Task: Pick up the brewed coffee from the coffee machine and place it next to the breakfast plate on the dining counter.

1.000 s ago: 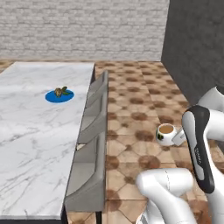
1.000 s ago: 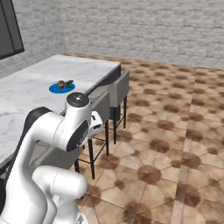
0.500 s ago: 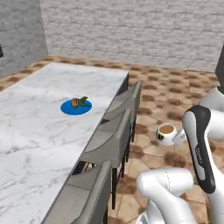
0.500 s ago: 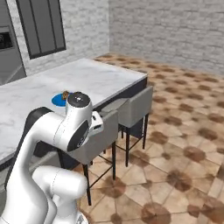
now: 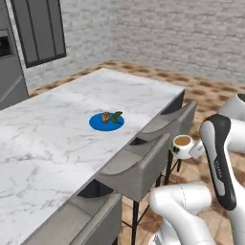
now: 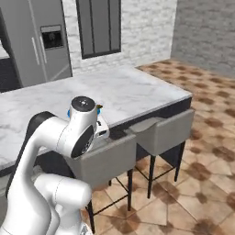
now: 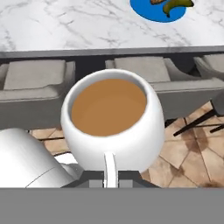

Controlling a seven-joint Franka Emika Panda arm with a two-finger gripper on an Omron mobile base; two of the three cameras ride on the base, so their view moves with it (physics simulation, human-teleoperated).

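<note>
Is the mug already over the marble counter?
No, in the left base view the mug hangs over the floor beside the stools, short of the dining counter.

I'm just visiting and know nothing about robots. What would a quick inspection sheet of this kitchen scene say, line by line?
Surface: long white marble dining counter, grey-veined.
Job's things: white mug of brewed coffee, full of brown liquid, upright, held off the counter's edge, over the stools. Breakfast plate, blue, holding a brown pastry and a green-yellow piece, on the counter.
Clutter: nothing seen on the counter besides the plate.
Tool: the tool is shut on the mug's handle.
Cables: nothing seen.
Surroundings: grey cushioned stools along the counter, patterned brown tile floor, grey brick wall, dark window, grey fridge.
</note>
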